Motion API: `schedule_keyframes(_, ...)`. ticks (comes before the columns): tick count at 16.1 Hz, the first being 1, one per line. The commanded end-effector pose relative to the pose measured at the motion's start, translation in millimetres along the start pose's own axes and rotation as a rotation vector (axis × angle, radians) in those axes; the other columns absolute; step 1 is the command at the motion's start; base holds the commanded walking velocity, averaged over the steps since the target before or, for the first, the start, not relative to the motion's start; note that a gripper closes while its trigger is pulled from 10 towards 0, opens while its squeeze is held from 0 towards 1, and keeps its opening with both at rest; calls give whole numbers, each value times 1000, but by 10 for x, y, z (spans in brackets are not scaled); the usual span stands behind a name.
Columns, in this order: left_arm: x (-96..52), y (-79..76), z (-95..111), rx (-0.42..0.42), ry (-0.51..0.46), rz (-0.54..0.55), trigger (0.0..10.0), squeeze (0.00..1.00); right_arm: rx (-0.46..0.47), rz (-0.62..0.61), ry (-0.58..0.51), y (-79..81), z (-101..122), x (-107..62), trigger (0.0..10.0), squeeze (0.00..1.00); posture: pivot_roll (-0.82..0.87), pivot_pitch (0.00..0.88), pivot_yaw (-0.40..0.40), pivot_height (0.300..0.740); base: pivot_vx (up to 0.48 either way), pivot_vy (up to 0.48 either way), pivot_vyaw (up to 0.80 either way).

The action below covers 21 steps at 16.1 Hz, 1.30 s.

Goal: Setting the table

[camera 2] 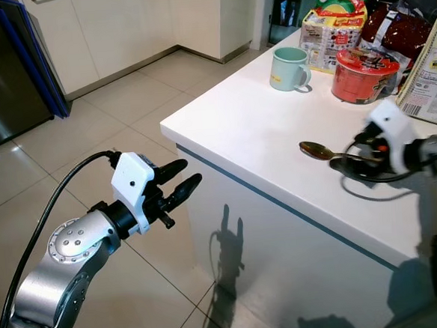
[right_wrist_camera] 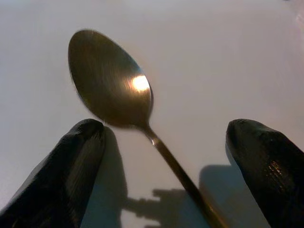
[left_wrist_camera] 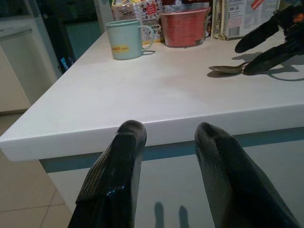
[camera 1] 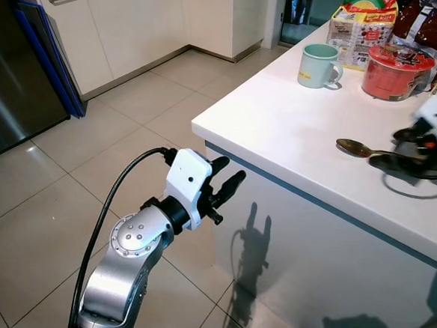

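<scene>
A metal spoon [camera 1: 355,148] lies flat on the white counter [camera 1: 276,122], its bowl pointing toward the counter's corner. My right gripper [right_wrist_camera: 166,156] is open low over the counter, one black finger on each side of the spoon's handle, not touching it. A pale green mug [camera 1: 318,65] stands farther back on the counter. My left gripper [camera 1: 233,173] is open and empty, held in the air in front of the counter's side, just above the level of the top.
A red lidded bowl [camera 1: 396,70] and food packets [camera 1: 362,19] crowd the back of the counter beyond the mug. A dark fridge [camera 1: 2,66] stands at the far left. Tiled floor [camera 1: 125,118] stretches to the left of the counter.
</scene>
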<state>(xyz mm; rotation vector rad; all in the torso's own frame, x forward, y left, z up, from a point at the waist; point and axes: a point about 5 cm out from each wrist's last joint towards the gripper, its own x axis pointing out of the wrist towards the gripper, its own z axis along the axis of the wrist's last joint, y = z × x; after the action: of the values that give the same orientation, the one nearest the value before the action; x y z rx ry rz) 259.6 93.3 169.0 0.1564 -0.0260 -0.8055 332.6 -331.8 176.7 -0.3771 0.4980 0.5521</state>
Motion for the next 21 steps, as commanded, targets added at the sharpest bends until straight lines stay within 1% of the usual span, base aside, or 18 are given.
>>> schedule_keyframes(1, -10, 7, 13, 5, 7, -3, 10000, 0, 17, -18, 1, 2, -33, 8, 10000, 0, -35, 0, -10, 740, 0, 0, 0)
schedule_keyframes(3, -20, 5, 15, 8, 10, -4, 10000, 0, 44, 3, 57, 43, -113, 50, 10000, 0, -29, 0, -12, 740, 0, 0, 0)
schedule_keyframes(6, -20, 1, 16, 9, 10, -6, 10000, 0, 76, -1, 93, 53, -164, 60, 10000, 0, -29, 0, -12, 740, 0, 0, 0)
schedule_keyframes(10, -26, 7, 18, 8, 11, -10, 10000, 0, 152, 105, 157, 102, -250, 20, 10000, 0, -21, 0, -20, 740, 0, 0, 0)
schedule_keyframes(11, -28, 6, 16, 9, 13, -11, 10000, 0, 166, 144, 169, 121, -267, 9, 9098, 0, -20, 0, -20, 740, 0, 0, 0)
schedule_keyframes(12, -29, 6, 17, 9, 13, -13, 10000, 0, 178, 173, 181, 137, -289, -3, 4549, 0, -20, 0, -20, 740, 0, 0, 0)
schedule_keyframes(13, -30, 6, 18, 8, 13, -14, 10000, 0, 203, 191, 195, 147, -316, -19, 3490, 0, -19, 0, -20, 740, 0, 0, 0)
schedule_keyframes(14, -30, 3, 20, 7, 13, -16, 10000, 0, 219, 207, 212, 156, -343, -34, 0, 0, -19, 0, -20, 740, 0, 0, 0)
schedule_keyframes(17, -28, 0, 22, 8, 14, -23, 10000, 0, 255, 236, 233, 173, -387, -62, 0, 0, -19, 0, -20, 740, 0, 0, 0)
schedule_keyframes(21, -14, 3, 28, 8, 14, -29, 10000, 0, 257, 250, 245, 174, -389, -77, 0, 0, -22, 0, -13, 740, 0, 0, 0)
